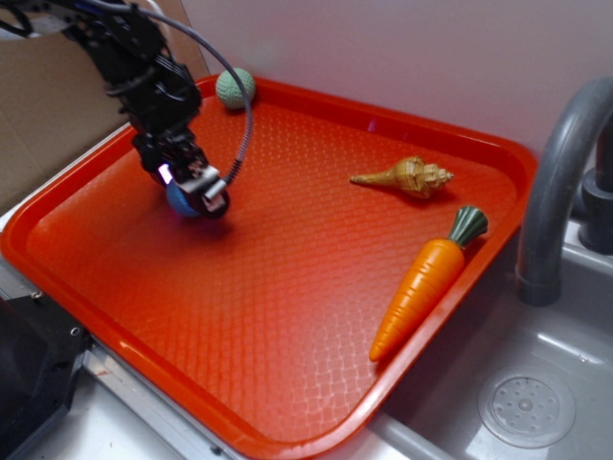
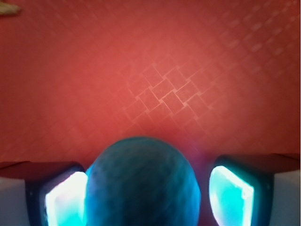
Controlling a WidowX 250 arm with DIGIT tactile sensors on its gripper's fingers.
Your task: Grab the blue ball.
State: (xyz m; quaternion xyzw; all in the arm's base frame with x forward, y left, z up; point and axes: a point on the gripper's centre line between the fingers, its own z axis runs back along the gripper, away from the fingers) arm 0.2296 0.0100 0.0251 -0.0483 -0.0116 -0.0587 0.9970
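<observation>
Black and angular, the gripper (image 1: 196,195) hangs low over the left part of the red tray (image 1: 287,287), its two glowing pads (image 2: 63,197) standing on either side of the blue ball (image 1: 180,201). From the wrist the ball (image 2: 143,186) fills the space between them: the left pad seems to touch its side, while a narrow strip of tray shows before the right pad (image 2: 229,193), so whether the grip has closed on it cannot be told. The ball's surface is dimpled and round, though blurred at this closeness. The tray is hard plastic with a woven, basket-like relief and a raised rim. The exterior view shows its other contents: a pale green dimpled ball (image 1: 235,87) at the far rim, a tan spiral shell (image 1: 407,177) right of centre, and a grooved orange toy carrot (image 1: 426,283) with a green top along the right rim. Beyond that edge stand a grey curved faucet (image 1: 560,182) and a sink with a round drain (image 1: 527,407).
</observation>
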